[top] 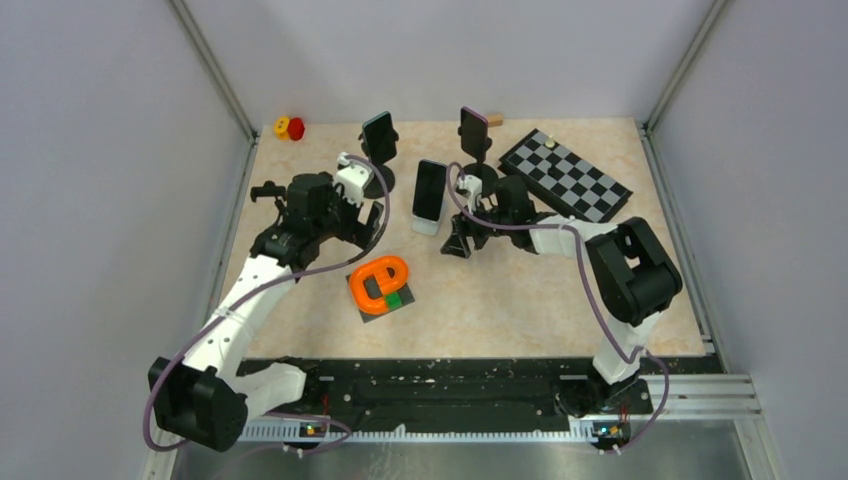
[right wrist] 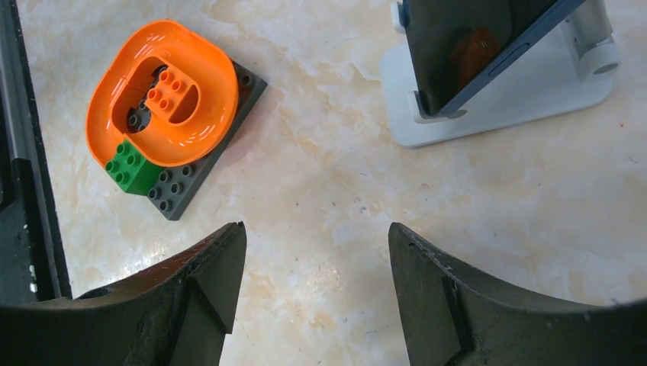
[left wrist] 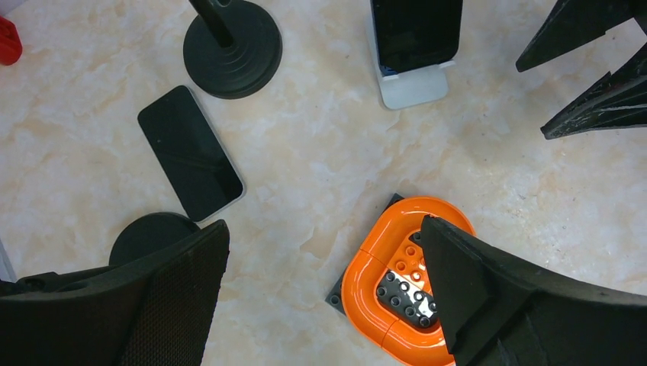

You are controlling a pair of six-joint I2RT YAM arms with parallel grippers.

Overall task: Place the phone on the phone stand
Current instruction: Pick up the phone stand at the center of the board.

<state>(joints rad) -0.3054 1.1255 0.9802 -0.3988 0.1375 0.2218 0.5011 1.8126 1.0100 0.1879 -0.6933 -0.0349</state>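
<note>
Black left pincer (left wrist: 324,229) — wide, empty

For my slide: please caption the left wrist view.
Open left gripper near a phone lying flat beside a stand base.

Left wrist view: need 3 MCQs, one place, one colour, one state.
1. Where is the loose phone?
A) flat on the table, beside the black round base
B) propped on the white stand
C) on the chessboard

2. What colour is the curved brick piece?
A) blue
B) orange
C) yellow

3. What state is the left tool in?
A) shut on the phone
B) open, holding nothing
C) shut on a brick

Key:
1 A, it lies flat on the tabletop next to the base.
2 B, both wrist views show it orange.
3 B, its fingers stand apart over bare table.
</note>
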